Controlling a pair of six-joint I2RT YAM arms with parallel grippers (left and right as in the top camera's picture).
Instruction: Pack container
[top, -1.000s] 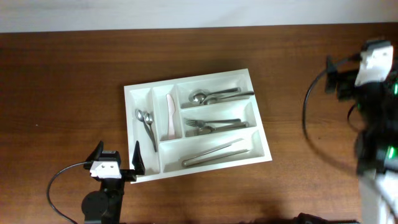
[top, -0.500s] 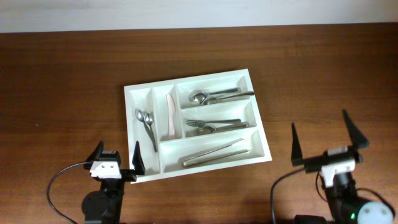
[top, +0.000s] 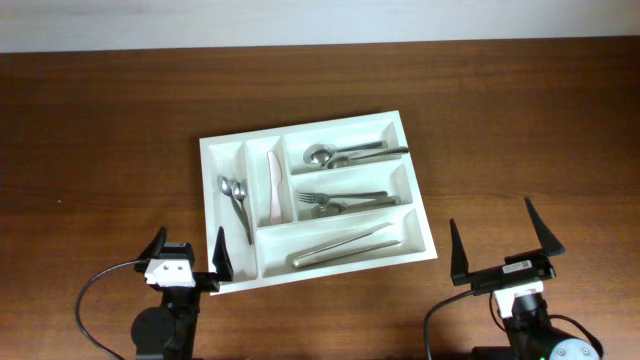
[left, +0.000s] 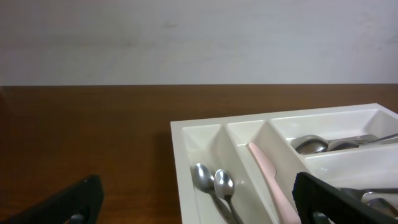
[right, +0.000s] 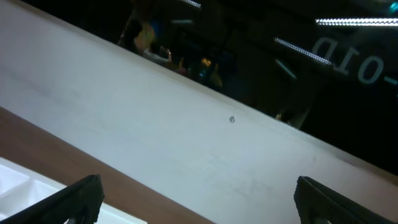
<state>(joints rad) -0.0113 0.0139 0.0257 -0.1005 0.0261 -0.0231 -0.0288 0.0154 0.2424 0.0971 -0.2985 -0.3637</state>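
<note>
Left gripper sitting at near edge of wooden table, fingers spreading wide, gripping nothing. White tray lying just ahead of these fingers, its near-left corner meeting right fingertip; contact unclear. Tray holding, leftward to rightward: two small spoons, pink knife, then wide slots with big spoons, forks, long steel utensils. Right gripper sitting well right of tray, fingers gaping wide, carrying nothing.

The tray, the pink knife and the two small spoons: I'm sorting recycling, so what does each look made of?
Tray: probably plastic; white, smooth and moulded, with rounded dividers.
Pink knife: likely plastic too; opaque pale pink, matte, no metallic glint.
Spoons: metal, probably stainless steel; silvery, with bright reflections on the bowls.
</note>
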